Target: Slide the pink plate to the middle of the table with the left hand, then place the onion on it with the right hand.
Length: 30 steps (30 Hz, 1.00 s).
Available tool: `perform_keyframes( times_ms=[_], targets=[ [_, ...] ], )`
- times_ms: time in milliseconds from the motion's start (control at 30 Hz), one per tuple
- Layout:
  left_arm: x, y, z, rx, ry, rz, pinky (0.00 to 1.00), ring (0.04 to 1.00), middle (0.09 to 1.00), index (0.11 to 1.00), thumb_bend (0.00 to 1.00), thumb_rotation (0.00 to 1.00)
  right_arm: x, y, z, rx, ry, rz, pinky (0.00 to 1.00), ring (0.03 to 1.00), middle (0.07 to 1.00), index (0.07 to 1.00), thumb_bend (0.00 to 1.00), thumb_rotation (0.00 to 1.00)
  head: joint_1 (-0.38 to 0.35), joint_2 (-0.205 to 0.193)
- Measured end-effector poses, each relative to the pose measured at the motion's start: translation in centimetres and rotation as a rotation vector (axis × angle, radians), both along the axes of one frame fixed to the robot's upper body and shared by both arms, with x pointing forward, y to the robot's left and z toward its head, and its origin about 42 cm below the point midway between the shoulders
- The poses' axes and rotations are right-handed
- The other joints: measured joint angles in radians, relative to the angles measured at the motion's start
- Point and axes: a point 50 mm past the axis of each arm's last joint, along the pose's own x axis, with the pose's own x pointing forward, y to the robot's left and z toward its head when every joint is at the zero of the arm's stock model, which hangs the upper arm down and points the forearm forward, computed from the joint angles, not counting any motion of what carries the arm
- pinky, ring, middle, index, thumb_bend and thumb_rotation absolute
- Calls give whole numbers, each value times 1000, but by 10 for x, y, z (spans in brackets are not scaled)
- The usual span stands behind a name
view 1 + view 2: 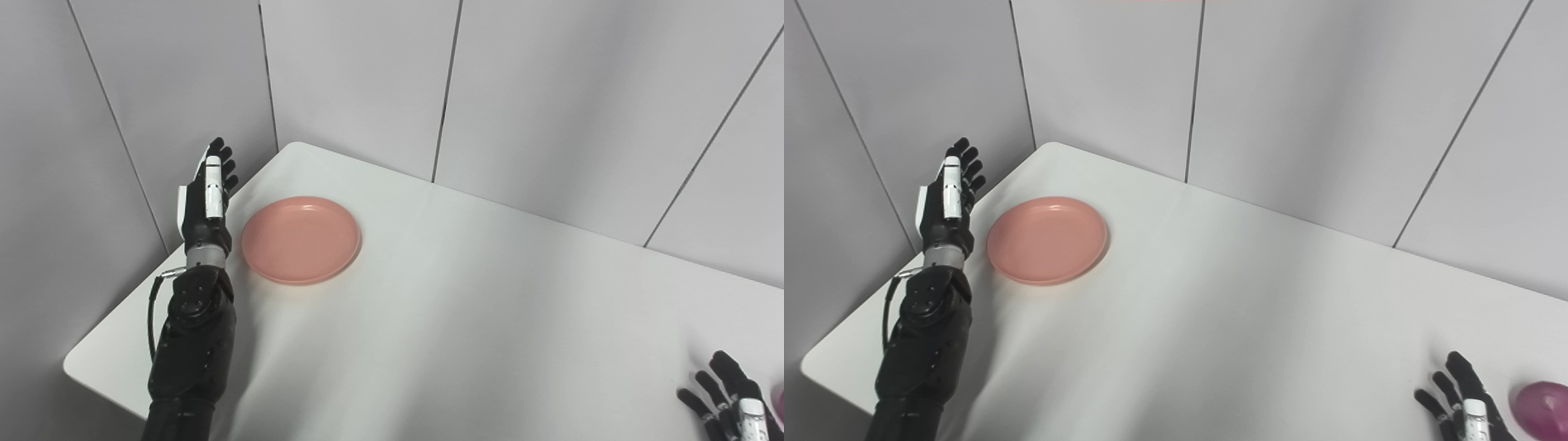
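Left hand (205, 196) raised flat beside the pink plate (300, 240), nothing grasped.

The plate's near-left rim should be met with extended fingers and pushed evenly toward the bare table (465, 318) centre; the table edge lies just behind the hand. The right hand (1464, 401), fingers spread and empty, waits just beside the purple onion (1542, 409), well apart from the plate.
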Motion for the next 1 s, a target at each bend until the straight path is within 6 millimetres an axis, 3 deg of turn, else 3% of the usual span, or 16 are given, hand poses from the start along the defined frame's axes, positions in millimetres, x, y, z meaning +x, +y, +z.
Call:
perform_keyframes(
  times_ms=[233, 533, 1000],
  targets=[
    [5, -2, -16, 21, 44, 5, 905, 910, 906, 869, 385, 1000, 0, 0, 0, -4, 0, 1, 792, 891, 911, 851, 810, 800, 2, 2],
    [11, -1, -16, 41, 48, 10, 934, 924, 913, 878, 401, 1000, 0, 0, 0, -6, -1, 3, 791, 900, 919, 856, 858, 789, 2, 2],
    [15, -1, -21, 25, 63, 9, 923, 921, 914, 879, 397, 1000, 0, -1, 1, -7, -1, 3, 813, 910, 925, 861, 842, 802, 0, 3]
  ],
)
